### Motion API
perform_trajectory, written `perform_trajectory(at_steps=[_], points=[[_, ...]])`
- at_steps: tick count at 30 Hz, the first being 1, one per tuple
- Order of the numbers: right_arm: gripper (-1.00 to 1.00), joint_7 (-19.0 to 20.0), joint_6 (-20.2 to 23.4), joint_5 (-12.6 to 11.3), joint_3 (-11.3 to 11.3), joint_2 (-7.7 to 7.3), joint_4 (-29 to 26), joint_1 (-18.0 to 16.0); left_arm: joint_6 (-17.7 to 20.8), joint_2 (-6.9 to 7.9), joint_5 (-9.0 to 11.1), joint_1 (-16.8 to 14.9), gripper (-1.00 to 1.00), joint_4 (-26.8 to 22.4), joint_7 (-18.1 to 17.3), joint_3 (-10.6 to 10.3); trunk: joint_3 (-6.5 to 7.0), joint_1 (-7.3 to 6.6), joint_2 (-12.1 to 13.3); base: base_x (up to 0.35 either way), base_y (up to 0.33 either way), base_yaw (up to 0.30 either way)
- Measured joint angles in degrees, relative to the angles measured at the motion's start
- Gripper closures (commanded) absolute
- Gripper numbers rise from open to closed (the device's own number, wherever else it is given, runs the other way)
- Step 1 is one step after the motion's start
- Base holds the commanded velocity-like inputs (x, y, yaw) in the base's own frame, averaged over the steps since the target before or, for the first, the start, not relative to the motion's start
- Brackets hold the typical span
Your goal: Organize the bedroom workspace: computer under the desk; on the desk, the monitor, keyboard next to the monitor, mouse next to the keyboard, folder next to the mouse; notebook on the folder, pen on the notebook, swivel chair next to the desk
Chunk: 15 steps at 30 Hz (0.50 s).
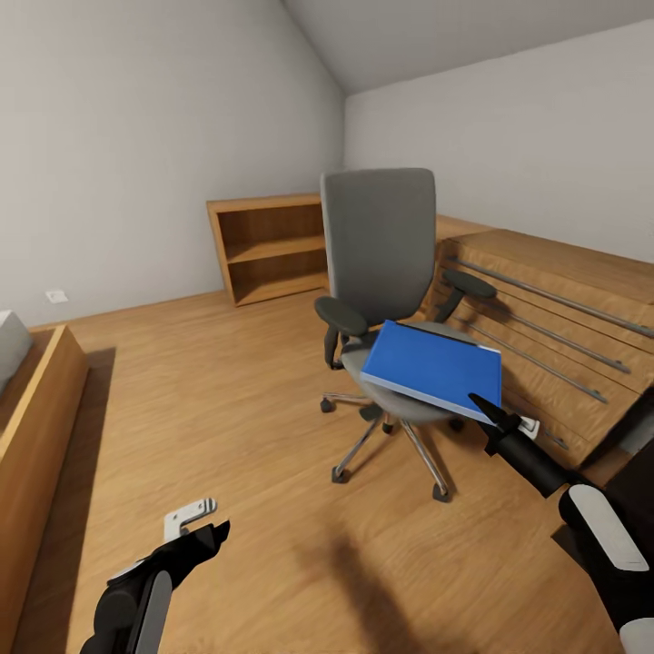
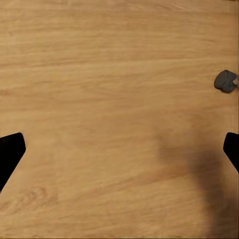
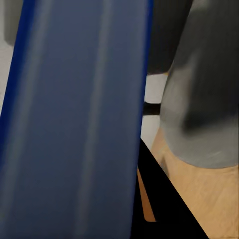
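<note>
folder (image 1: 431, 368) seen tilted over seat of swivel chair (image 1: 381, 272), near edge overhanging seat front toward robot. right gripper (image 1: 486, 413) placed at folder's near right corner; one black fingertip seen against folder edge, whether clamped on it cannot be told. in right wrist view, folder (image 3: 74, 124) seen close up beside black finger. left gripper (image 1: 204, 527) held low over wooden floor (image 1: 227, 409), fingers spread wide, nothing held. bookshelf (image 1: 268, 245) seen at back wall.
</note>
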Motion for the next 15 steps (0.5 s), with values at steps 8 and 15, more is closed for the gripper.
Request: perform_trajectory(at_steps=[8, 15], points=[[1.00, 0.00, -0.28, 0.03, -0.15, -0.08, -0.04, 0.00, 0.00, 0.00, 0.00, 0.00, -1.00, 0.12, 0.02, 0.00, 1.77, -0.22, 0.11, -0.238, 0.000, 0.000], [1.00, -0.64, -2.72, 0.25, -0.19, -0.15, -0.21, 0.01, -0.06, 0.05, -0.07, 0.00, -1.00, 3.72, 0.13, -0.23, 3.33, -0.42, 0.20, -0.025, 0.000, 0.000]])
